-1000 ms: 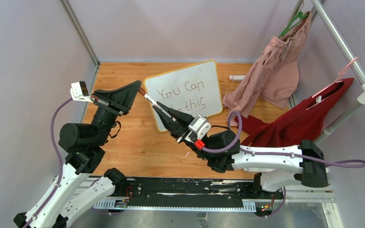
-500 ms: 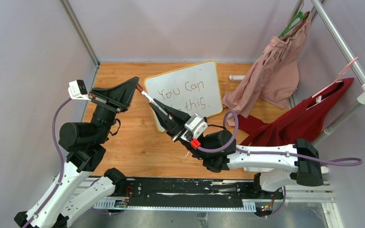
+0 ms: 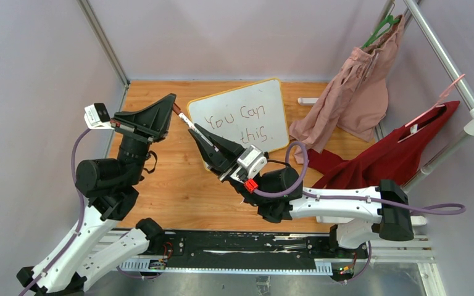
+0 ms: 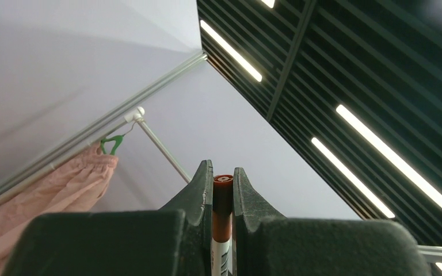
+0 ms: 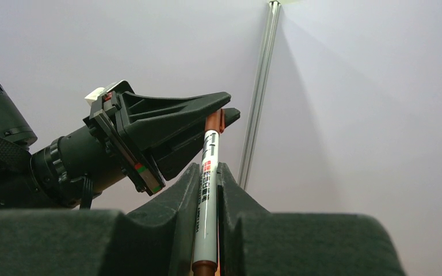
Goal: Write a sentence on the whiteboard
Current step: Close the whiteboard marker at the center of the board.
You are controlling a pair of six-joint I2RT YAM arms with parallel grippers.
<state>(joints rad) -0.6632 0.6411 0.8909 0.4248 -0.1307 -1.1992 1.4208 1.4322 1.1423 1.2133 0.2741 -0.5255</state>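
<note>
The whiteboard with its yellow-orange frame lies on the wooden table. It bears the sentence: "You Can" above "this", with "do" hidden behind my right gripper. A white marker with brown ends hangs in the air over the board's left edge. My right gripper is shut on the marker's white barrel. My left gripper is shut on its brown cap end. The two grippers face each other, tip to tip. The left gripper also shows in the right wrist view.
A pink garment and a red garment hang from a metal rack at the right and drape onto the table. A small white object lies at the back, right of the board. Grey walls close in the left and back.
Both grippers, still joined on the marker, have risen a little. The right arm has reached further left across the board's corner.
</note>
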